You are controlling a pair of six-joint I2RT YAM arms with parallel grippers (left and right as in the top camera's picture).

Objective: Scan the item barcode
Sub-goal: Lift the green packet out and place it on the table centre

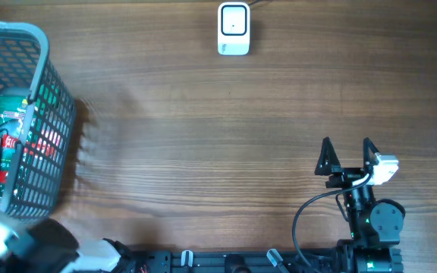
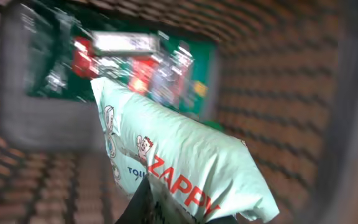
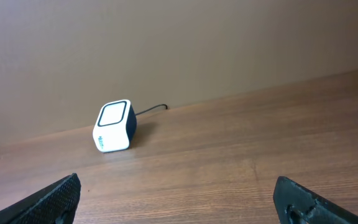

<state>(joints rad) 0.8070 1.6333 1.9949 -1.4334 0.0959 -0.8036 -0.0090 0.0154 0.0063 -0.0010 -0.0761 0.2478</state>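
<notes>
Pouch (image 2: 191, 155) of crinkly mint-green plastic is pinched by the left gripper (image 2: 169, 211) inside the lattice basket (image 1: 51, 121); right gripper (image 1: 347, 144) gapes.

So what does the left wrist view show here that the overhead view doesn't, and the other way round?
Only the left wrist view: the left tool shut on a mint-green packet with red ZAPPY lettering, blurred, inside the basket.
Only the overhead view: the white scanner at the top of the frame, the bare wooden table, and the right tool, open and empty.
Both views: the basket's mesh wall and the green package with red print lying inside it.
</notes>
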